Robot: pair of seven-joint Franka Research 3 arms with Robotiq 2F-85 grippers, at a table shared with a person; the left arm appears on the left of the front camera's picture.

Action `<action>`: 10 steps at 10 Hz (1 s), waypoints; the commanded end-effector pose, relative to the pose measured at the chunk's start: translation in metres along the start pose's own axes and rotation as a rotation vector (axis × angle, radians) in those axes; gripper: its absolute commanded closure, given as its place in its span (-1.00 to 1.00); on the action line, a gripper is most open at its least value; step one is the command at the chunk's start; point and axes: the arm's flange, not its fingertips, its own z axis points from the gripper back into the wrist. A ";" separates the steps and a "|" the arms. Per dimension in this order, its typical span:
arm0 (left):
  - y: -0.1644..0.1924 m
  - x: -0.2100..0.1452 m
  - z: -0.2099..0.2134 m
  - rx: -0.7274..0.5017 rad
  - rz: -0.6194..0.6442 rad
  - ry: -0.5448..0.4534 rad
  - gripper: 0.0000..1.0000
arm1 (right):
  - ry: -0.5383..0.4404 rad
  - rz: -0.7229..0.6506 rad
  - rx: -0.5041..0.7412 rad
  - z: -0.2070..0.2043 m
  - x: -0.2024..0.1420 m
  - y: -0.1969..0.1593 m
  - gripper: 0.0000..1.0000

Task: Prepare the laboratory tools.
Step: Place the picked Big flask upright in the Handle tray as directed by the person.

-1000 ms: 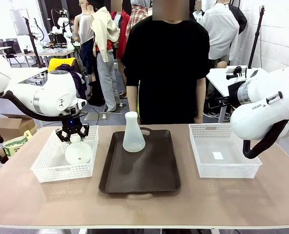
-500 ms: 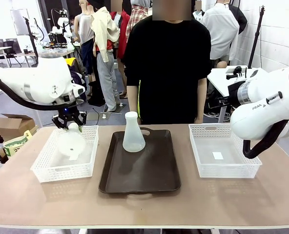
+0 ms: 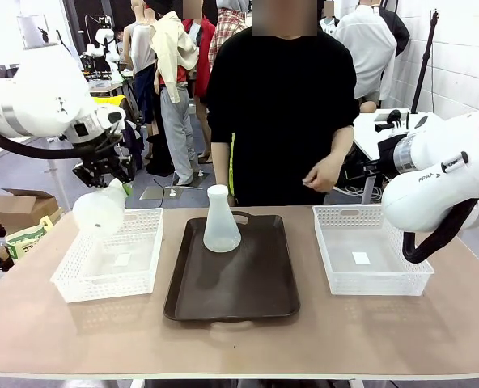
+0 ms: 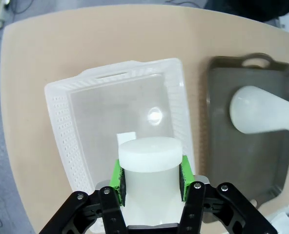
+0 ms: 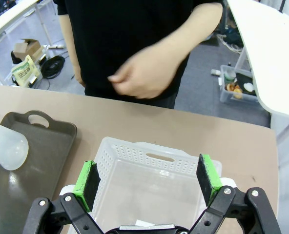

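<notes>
Frosted-white Erlenmeyer flask [image 3: 99,212] hangs by its neck in your left gripper [image 4: 151,176] above the left lattice basket [image 3: 78,281], while your right gripper [image 5: 148,181] gapes empty; swing fast toward the brown tray [image 3: 247,303] and its smooth neck could slip.

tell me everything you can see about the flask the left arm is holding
The held flask is translucent frosted white, conical, with a wide round base and a narrow cylindrical neck. The left claw is shut on its neck, green pads pressing both sides. It hangs tilted in the air above the left white basket, touching nothing but the pads, base pointing down and outward.
</notes>
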 end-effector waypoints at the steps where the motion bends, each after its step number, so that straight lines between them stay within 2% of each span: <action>1: 0.005 -0.021 0.011 -0.065 -0.057 -0.029 1.00 | -0.030 0.004 -0.001 0.000 -0.001 0.000 -1.00; 3: 0.008 -0.019 0.008 -0.028 -0.027 -0.030 1.00 | -0.030 0.004 -0.001 0.000 -0.001 0.000 -1.00; 4: -0.005 -0.016 0.019 -0.040 -0.042 -0.020 1.00 | -0.030 0.004 -0.001 0.000 -0.001 0.000 -1.00; 10: -0.005 -0.019 0.017 -0.039 -0.044 -0.017 1.00 | -0.030 0.004 -0.001 0.000 -0.001 0.000 -1.00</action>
